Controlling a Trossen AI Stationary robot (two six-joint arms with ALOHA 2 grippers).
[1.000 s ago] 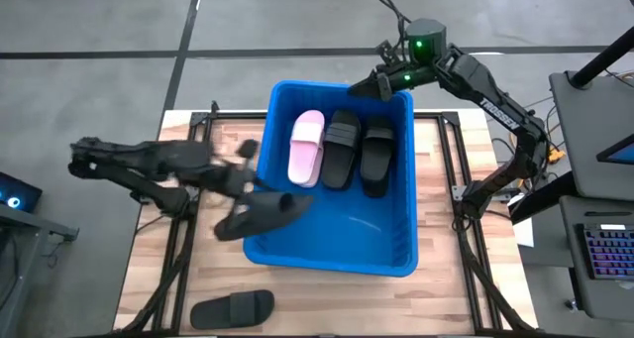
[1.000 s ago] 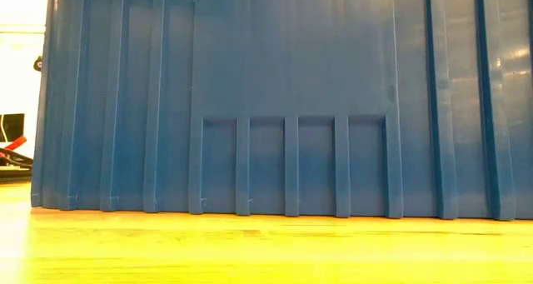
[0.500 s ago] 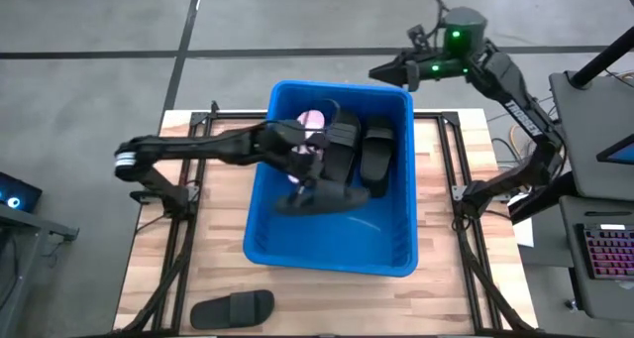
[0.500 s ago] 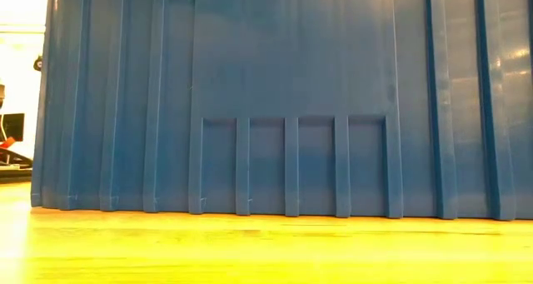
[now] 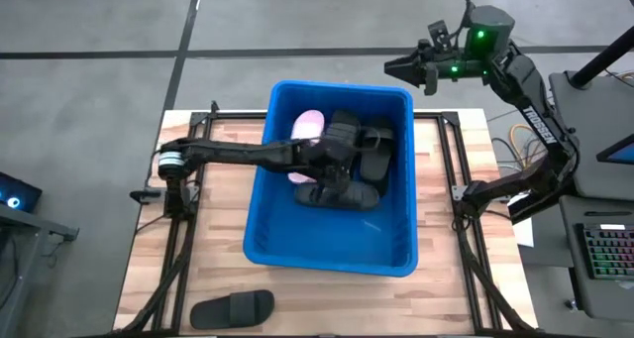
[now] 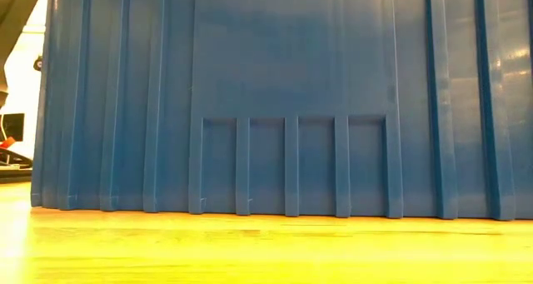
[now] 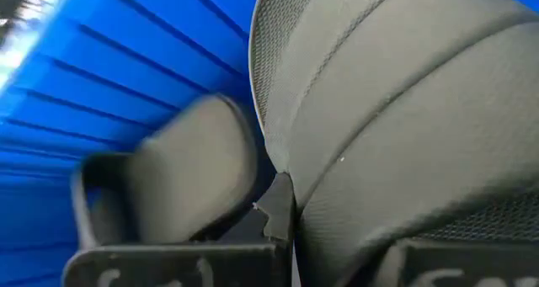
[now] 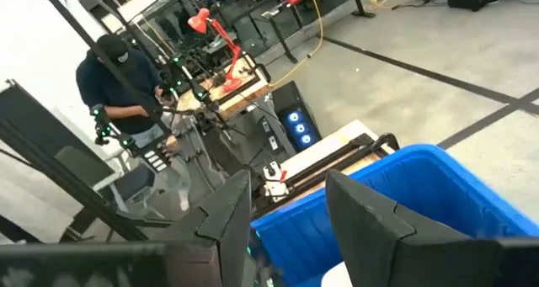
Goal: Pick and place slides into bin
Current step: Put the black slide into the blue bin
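The bright-blue bin (image 5: 327, 264) stands mid-table; its near wall fills the low view (image 6: 291, 101). My left gripper (image 5: 335, 166) reaches over the bin's left rim, down inside, shut on a black slide (image 5: 344, 193) that hangs crosswise well above the bin's floor. A pale pink slide (image 5: 305, 128) and two black slides (image 5: 374, 148) lie at the bin's far end. Another black slide (image 5: 233, 306) lies on the table near the front edge. My right gripper (image 5: 411, 68) is open and empty, above and beyond the bin's far right corner. My left gripper holds the black slide, coming from above and slanting in from the table's left. In the left wrist view the slide's ribbed strap (image 7: 396, 110) fills the picture right in front of the fingers. The gripper itself hides the place of contact.
Bare wooden table top (image 5: 213, 244) shows left of the bin and in front of it. In the right wrist view the bin's rim (image 8: 404, 186) shows below the fingers, and a person (image 8: 118, 77) stands at a workbench in the room beyond.
My left gripper has carried the black slide from the table left of the bin over the left rim, toward the right, and down inside. The slide is still held up, well above the bin's floor. My right gripper has drawn back from the bin's far rim toward the far right.
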